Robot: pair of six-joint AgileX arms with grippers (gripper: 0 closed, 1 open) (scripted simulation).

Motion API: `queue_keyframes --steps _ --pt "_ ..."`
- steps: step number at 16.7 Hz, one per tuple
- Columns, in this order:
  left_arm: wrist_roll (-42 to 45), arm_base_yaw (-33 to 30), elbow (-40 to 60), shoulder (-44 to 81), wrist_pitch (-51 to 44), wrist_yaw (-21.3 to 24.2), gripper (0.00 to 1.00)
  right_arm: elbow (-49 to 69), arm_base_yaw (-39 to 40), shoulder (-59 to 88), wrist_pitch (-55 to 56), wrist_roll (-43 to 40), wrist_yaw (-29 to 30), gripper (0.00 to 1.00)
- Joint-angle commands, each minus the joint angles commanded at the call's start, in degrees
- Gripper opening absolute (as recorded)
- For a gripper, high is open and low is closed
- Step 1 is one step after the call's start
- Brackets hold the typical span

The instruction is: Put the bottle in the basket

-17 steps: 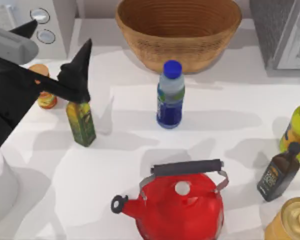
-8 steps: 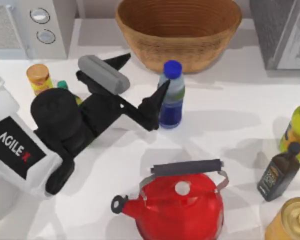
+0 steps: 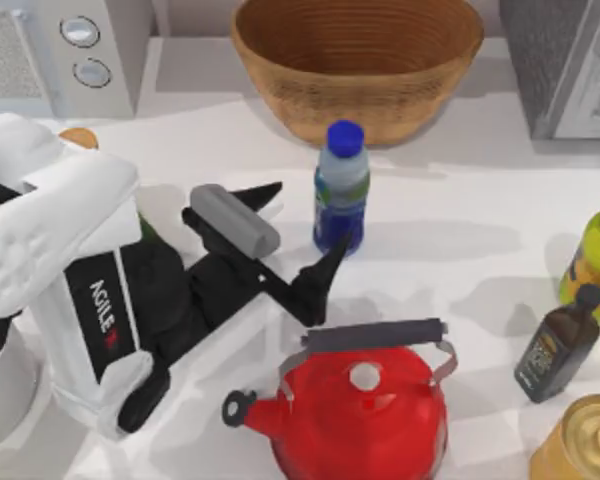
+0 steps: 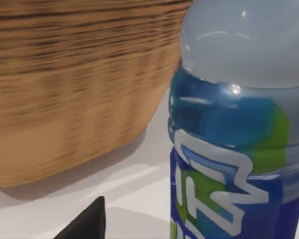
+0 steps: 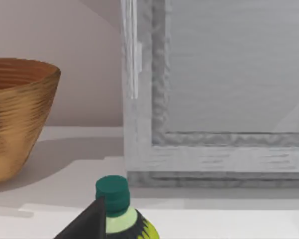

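Observation:
The bottle (image 3: 341,190) stands upright at mid-table, clear with a blue cap, blue lower part and blue-green label. Just behind it stands the wide wicker basket (image 3: 357,60). My left gripper (image 3: 302,228) is open, low at the bottle's left side. One fingertip (image 3: 267,190) points toward the basket; the other fingertip (image 3: 336,260) reaches the bottle's base from the front. The left wrist view has the bottle (image 4: 234,129) very close, the basket (image 4: 74,84) beyond it and one dark fingertip (image 4: 87,224). My right arm is parked at the right; its fingertip (image 5: 84,226) sits off-centre.
A red kettle (image 3: 365,410) stands in front of the bottle, close under the left arm. A dark bottle (image 3: 560,345), a yellow-green bottle (image 3: 598,262) and a gold can (image 3: 585,440) crowd the right edge. Grey appliances (image 3: 70,50) flank the basket.
My left arm swung right from the olive oil bottle to the blue-capped bottle. In the last half second it dropped lower and slid toward the front. The bottle has not moved.

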Motion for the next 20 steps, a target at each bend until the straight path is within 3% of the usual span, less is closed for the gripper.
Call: queue_keyframes --steps 6,13,18,20 --pt "0.0 0.0 0.9 0.1 -0.9 -0.1 1.00 0.0 0.0 0.0 0.0 0.0 0.0 1.00" --pt "-0.1 -2.8 15.6 3.9 -11.4 -2.7 1.00 0.0 0.0 0.0 0.0 0.0 0.0 1.00" --pt "-0.1 -3.1 16.9 4.2 -12.6 -3.0 1.00 0.0 0.0 0.0 0.0 0.0 0.0 1.00" --pt "-0.1 -3.1 16.9 4.2 -12.6 -3.0 0.85 0.0 0.0 0.0 0.0 0.0 0.0 1.00"
